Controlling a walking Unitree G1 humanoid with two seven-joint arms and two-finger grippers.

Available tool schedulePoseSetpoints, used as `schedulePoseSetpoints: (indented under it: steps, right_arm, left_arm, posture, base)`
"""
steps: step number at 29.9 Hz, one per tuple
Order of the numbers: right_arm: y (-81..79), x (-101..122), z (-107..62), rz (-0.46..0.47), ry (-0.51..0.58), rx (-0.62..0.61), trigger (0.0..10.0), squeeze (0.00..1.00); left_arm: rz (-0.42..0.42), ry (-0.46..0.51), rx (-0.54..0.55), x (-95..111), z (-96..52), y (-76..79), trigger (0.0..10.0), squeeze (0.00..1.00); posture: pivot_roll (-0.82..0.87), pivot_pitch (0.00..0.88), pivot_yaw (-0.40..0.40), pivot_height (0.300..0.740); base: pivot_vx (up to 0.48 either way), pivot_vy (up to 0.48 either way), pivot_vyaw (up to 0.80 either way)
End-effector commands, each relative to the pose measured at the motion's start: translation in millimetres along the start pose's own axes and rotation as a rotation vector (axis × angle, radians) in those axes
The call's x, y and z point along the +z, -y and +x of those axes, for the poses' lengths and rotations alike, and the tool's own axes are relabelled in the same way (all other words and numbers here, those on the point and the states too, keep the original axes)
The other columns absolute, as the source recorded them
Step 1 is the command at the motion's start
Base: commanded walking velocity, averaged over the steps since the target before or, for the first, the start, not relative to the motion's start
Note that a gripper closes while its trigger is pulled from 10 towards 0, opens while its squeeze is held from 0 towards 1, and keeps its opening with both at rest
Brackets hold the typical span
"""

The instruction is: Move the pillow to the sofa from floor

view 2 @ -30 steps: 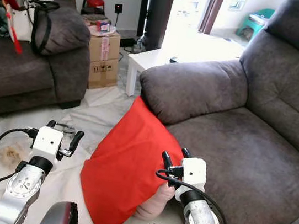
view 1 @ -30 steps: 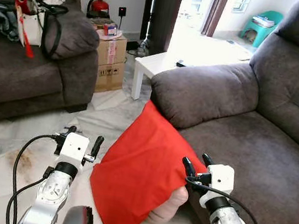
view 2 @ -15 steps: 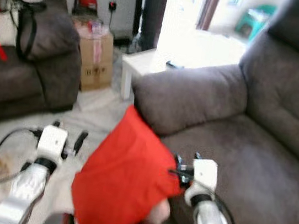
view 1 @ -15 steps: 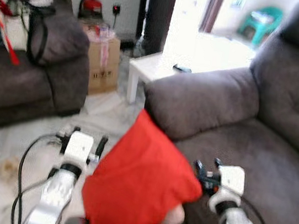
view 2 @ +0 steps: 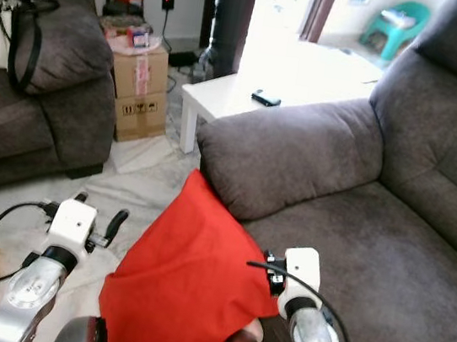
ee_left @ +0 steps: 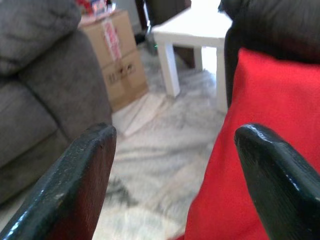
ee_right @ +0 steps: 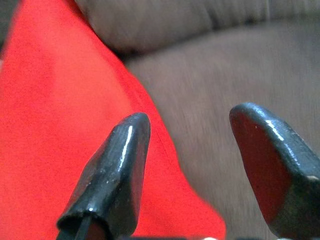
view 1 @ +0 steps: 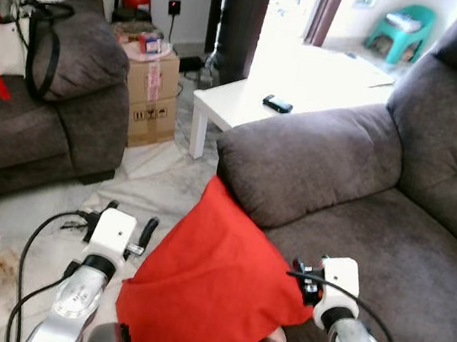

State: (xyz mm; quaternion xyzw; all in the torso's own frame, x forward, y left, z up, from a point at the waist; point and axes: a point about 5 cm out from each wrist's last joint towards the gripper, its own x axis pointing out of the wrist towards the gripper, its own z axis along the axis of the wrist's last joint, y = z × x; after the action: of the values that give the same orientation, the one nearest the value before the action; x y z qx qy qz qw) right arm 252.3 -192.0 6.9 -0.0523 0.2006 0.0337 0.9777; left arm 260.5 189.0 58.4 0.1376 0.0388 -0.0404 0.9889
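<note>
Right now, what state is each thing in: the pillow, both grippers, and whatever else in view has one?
red pillow: tilted, between the two grippers, top corner against the sofa armrest, not on the seat yet.
left gripper: open, beside the pillow's left edge.
right gripper: open, at the pillow's right edge above the seat.
sofa: seat bare.
cardboard box: taped shut, small items on top.
black-handled bag: resting on the other sofa.

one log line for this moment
pillow: between grippers, against sofa arm | left gripper: open | right gripper: open | not yet on sofa
</note>
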Motion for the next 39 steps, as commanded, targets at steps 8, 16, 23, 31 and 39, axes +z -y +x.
schedulePoseSetpoints:
  steps: [8, 16, 23, 31, 39]
  right_arm:
    - [10.1, -24, 10.8, 0.263, -0.193, -0.112, 10.0, 0.26]
    - [2.8, -17, 25.4, 0.550, -0.234, -0.100, 10.0, 1.00]
    - [-4.6, -14, 29.6, 0.700, -0.226, -0.018, 10.0, 1.00]
    - [2.1, -23, 26.3, 0.698, -0.243, -0.082, 10.0, 1.00]
    - [27.0, -17, 24.4, 0.726, -0.150, -0.225, 10.0, 0.75]
  left_arm:
    - [-0.001, -0.046, 0.024, -7, -7.9, -15.9, 10.0, 0.00]
    - [0.006, -0.044, 0.028, -4, -9.3, -21.6, 10.0, 0.00]
    - [0.009, -0.044, 0.039, -2, -9.4, -29.2, 10.0, 0.00]
    - [0.009, -0.044, 0.024, -1, -8.8, -26.4, 10.0, 0.00]
    - [0.006, -0.042, 0.012, 0, -8.3, -24.0, 10.0, 0.00]
  posture:
    - [0.05, 0.000, -0.055, 0.563]
    - [0.08, 0.000, -0.049, 0.563]
    - [0.09, 0.000, -0.044, 0.563]
    - [0.08, 0.000, -0.034, 0.563]
    - [0.08, 0.000, -0.029, 0.563]
  base:
    - [0.000, 0.000, 0.00]
    - [0.000, 0.000, 0.00]
    - [0.000, 0.000, 0.00]
    - [0.000, 0.000, 0.00]
    - [0.000, 0.000, 0.00]
